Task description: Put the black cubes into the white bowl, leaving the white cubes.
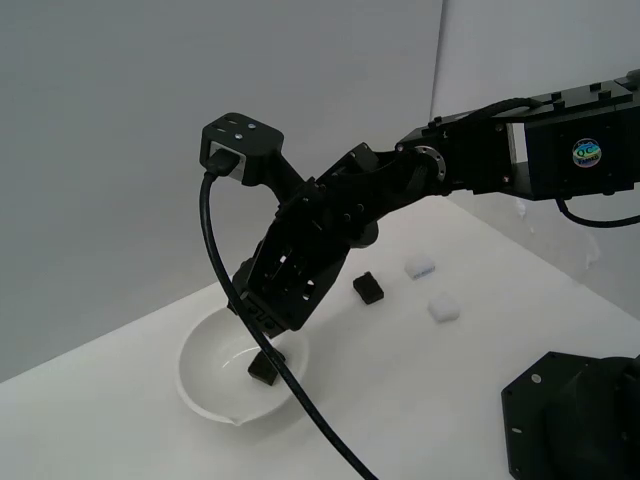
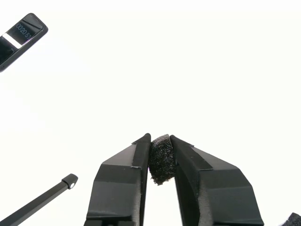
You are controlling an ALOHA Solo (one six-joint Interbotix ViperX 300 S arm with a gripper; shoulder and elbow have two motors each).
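Wrist view: black pincer (image 2: pixel 161 148) is gripping small matte black cube (image 2: pixel 162 165), hanging directly over glossy white bowl (image 1: pixel 205 385), not yet releasing.

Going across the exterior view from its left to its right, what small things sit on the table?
White bowl → black cube held by the gripper over the bowl → loose black cube → white cube → second white cube.
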